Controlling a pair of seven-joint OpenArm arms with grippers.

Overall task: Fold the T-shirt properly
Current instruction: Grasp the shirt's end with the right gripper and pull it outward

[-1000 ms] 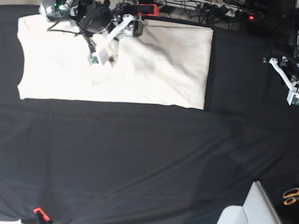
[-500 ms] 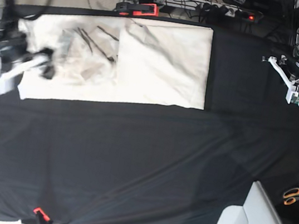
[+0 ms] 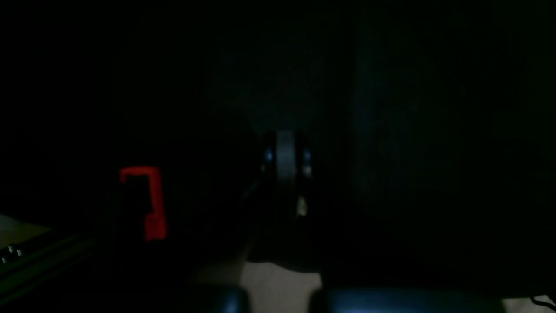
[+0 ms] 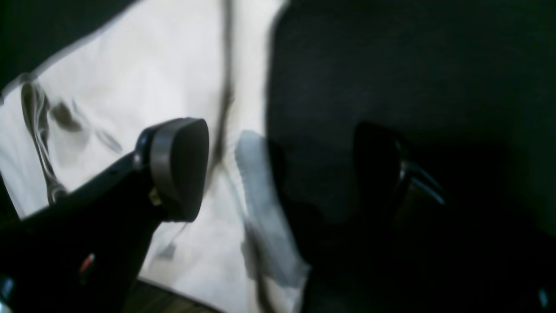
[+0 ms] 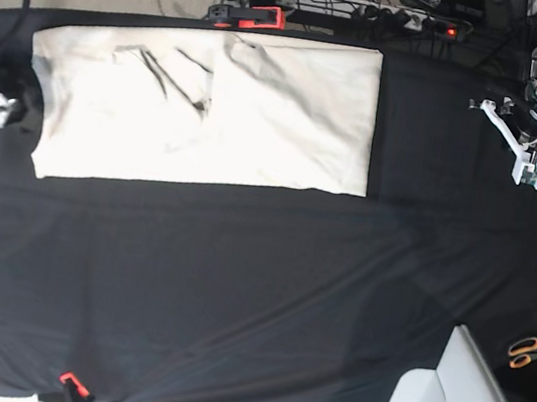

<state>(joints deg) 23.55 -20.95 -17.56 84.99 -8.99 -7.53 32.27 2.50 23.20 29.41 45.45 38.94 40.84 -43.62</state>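
Right gripper (image 4: 278, 174): we see it has swung from the shirt's middle out to its outer end; its fingers stand wide apart, one over the cloth edge and one over black table, with nothing between them that we can see gripped.
Shirt (image 5: 290, 123): it lies at the back of the table (image 5: 232, 307), in a long strip, the part nearer the left arm smooth, the other part creased (we count a couple of dark folds near its middle).
Left gripper (image 5: 528, 169): we have it hanging over the table, well apart from the shirt, fingers together.
Scissors (image 5: 526, 351): orange-handled, near the table's edge on the left arm's side.
Red clamp (image 5: 265, 19): just behind the shirt.
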